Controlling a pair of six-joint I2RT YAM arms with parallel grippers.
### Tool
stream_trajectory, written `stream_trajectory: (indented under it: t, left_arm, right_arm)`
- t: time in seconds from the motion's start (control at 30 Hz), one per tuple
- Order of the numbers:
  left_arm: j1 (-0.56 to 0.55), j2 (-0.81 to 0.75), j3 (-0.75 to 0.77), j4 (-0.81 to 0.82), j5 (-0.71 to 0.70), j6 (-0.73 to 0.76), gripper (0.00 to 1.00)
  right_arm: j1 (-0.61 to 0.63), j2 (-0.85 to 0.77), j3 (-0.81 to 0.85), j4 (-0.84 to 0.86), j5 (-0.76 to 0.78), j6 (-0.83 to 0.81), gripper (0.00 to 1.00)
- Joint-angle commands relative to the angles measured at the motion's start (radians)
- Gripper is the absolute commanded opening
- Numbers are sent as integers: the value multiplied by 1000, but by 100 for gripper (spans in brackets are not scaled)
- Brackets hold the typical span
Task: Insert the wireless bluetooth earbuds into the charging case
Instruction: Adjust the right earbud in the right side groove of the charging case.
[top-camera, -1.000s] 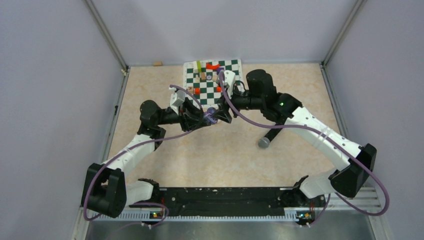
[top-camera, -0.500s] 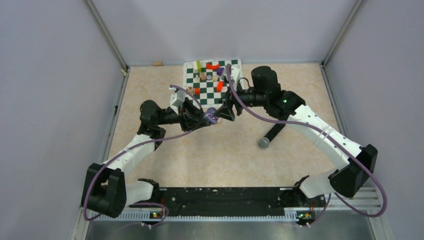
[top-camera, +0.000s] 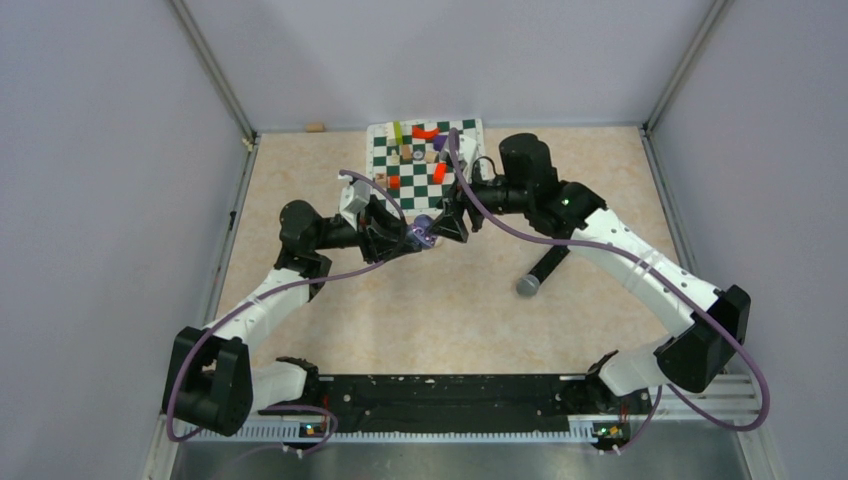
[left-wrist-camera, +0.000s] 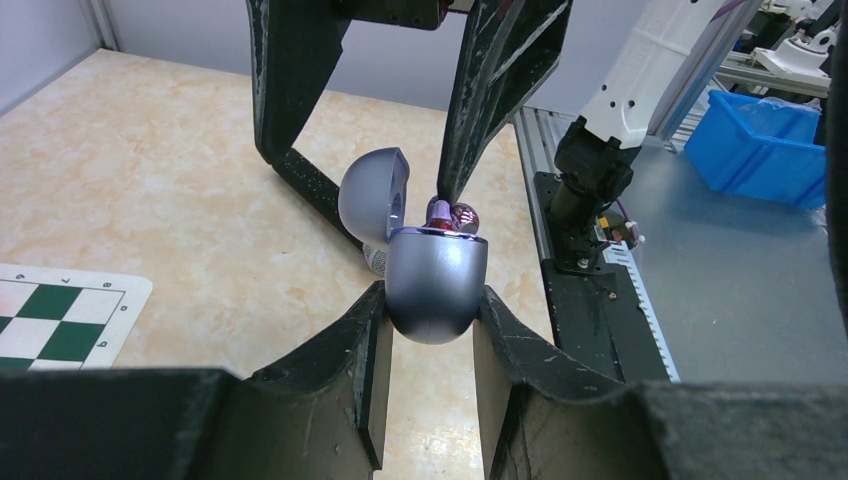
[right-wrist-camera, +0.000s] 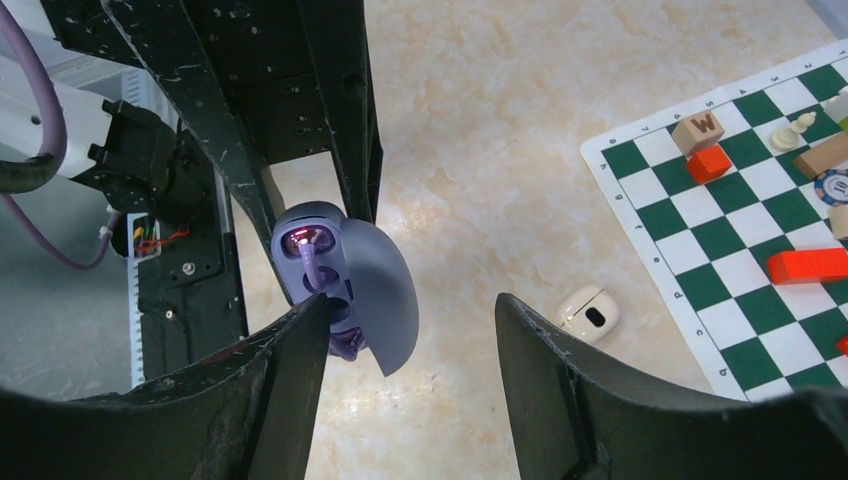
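Earbud (left-wrist-camera: 441, 212) in charging case (left-wrist-camera: 436, 285), stem inward, head outward

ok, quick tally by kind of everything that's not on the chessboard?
charging case: 1
earbuds: 2, both at the case
microphone: 1
small white oval piece: 1
small tan piece by the far wall: 1
Total: 6

Top view: the charging case (top-camera: 424, 232) is too small to resolve its contents. Right wrist view: the right gripper (right-wrist-camera: 410, 300) masks part of the earbud (right-wrist-camera: 346, 344) at the case's 6 o'clock; the chessboard (right-wrist-camera: 740, 250) is cropped at 3 o'clock.
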Motion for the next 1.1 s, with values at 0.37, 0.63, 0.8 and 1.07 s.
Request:
stream_trajectory:
  t: [0.37, 0.63, 0.8, 1.07]
  left_arm:
    - [-2, -23, 25, 38, 8, -2, 0]
    - [-2, -28, 25, 35, 10, 0, 0]
    - [-2, -32, 25, 35, 12, 1, 0]
    - [-2, -35, 18, 35, 14, 11, 0]
  right_arm:
    - [-10, -32, 23, 12, 6, -48, 62]
    - [-11, -54, 28, -34, -155, -59, 68]
    - [-11, -6, 0, -3, -116, 2, 72]
    - [-45, 52, -6, 64, -149, 166, 72]
